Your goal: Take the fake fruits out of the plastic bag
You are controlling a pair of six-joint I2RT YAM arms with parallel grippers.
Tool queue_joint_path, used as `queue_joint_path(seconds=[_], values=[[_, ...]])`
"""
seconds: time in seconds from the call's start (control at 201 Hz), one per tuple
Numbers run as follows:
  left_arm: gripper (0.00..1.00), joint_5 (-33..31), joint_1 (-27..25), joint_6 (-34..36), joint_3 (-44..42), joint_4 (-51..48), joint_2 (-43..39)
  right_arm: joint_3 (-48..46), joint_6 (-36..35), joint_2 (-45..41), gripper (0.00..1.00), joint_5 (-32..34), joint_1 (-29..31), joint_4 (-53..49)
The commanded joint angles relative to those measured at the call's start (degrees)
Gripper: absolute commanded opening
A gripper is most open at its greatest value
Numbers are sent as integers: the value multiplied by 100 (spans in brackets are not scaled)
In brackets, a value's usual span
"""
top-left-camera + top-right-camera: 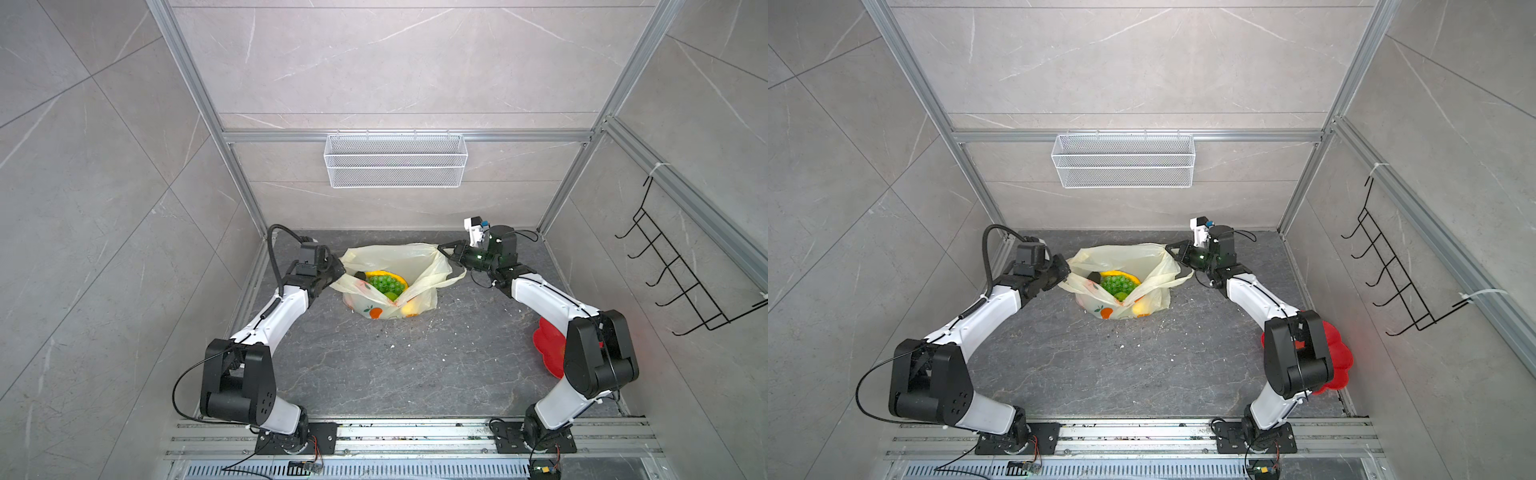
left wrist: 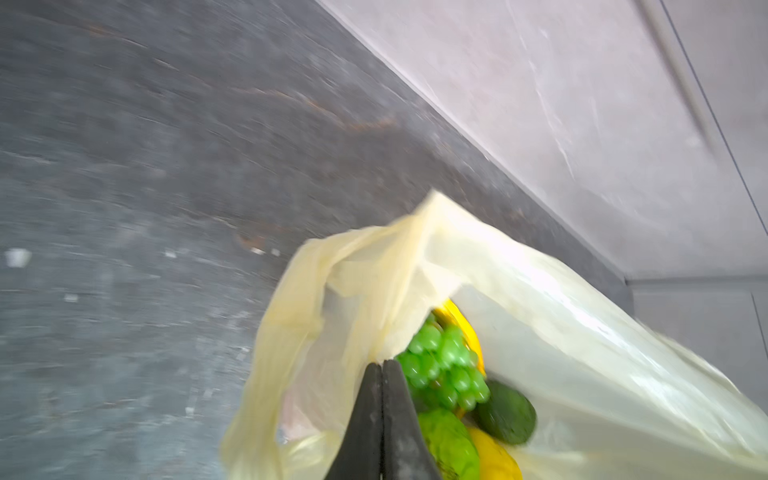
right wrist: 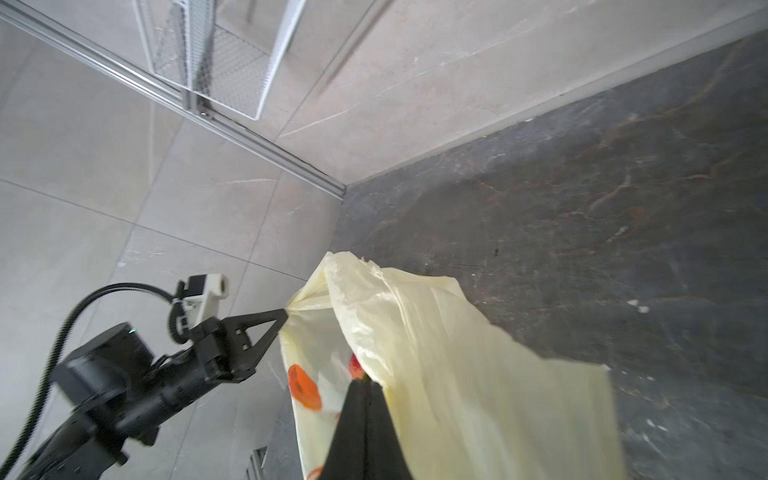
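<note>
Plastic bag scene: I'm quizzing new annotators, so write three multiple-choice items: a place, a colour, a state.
1. The red flower-shaped plastic plate lies: A far left; B centre; C near right, by the right arm.
2. The small plastic grape bunch is: A purple; B green; C red.
3. The left gripper is: A open; B shut on nothing; C shut on the thin translucent pale-yellow plastic bag.
C: it shows behind that arm's elbow. B: green beads in the bag's mouth. C: shut jaws pinch the bag's rim.
</note>
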Motion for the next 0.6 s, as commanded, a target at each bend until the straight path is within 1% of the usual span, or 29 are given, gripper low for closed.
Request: queue_joint_path(seconds=[0.0, 0.02, 0.025, 0.045, 0.06, 0.065, 0.08, 0.085, 0.09, 0.1, 0.12, 0.125, 0.129, 0.189, 0.249, 0.299, 0.374, 0.388, 0.468, 0.558, 0.598], values=[[0, -15, -189, 212, -180, 123, -276, 140, -682, -247, 8, 692, -19, -1052], [0, -36, -221, 217, -209, 129, -301, 150, -724, -290, 12, 761, -16, -1154], [0, -40, -224, 222, -215, 127, -312, 149, -757, -313, 15, 813, -12, -1219], [0, -58, -239, 230, -243, 134, -331, 189, -823, -357, 21, 920, 12, -1384], [0, -67, -252, 227, -270, 140, -346, 221, -891, -392, 26, 981, 41, -1512], [0, -73, -253, 226, -281, 142, -356, 221, -891, -392, 26, 981, 41, -1512], [0, -82, -261, 227, -296, 144, -373, 257, -963, -442, 31, 1082, 68, -1660], [0, -94, -262, 222, -302, 144, -379, 257, -963, -442, 31, 1082, 68, -1660], [0, -95, -267, 220, -314, 139, -386, 272, -997, -463, 34, 1146, 82, -1737], [0, -96, -277, 220, -328, 143, -391, 282, -1019, -477, 35, 1174, 99, -1776], [0, -103, -291, 213, -346, 151, -413, 335, -1123, -539, 42, 1329, 154, -1979], [0, -108, -295, 220, -350, 152, -416, 335, -1123, -539, 42, 1329, 154, -1979], [0, -107, -292, 227, -356, 152, -422, 358, -1152, -564, 44, 1416, 169, -2063], [0, -151, -348, 249, -419, 156, -467, 469, -1333, -707, 56, 1815, 307, -2459], [0, -196, -382, 292, -474, 160, -498, 635, -1454, -844, 67, 2394, 495, -2957], [0, -219, -415, 308, -519, 159, -522, 815, -1518, -925, 73, 2940, 677, -3423], [0, -228, -439, 307, -601, 186, -566, 1055, -1515, -995, 78, 3820, 1057, -4008], [0, -231, -445, 305, -627, 203, -576, 1117, -1480, -992, 79, 4054, 1182, -4151], [0, -245, -457, 293, -716, 259, -621, 1289, -1172, -905, 83, 4874, 1654, -4613], [0, -266, -466, 256, -822, 348, -646, 1375, -790, -655, 85, 5413, 2081, -4809], [0, -279, -466, 229, -857, 400, -649, 1403, -634, -492, 85, 5506, 2213, -4802]])
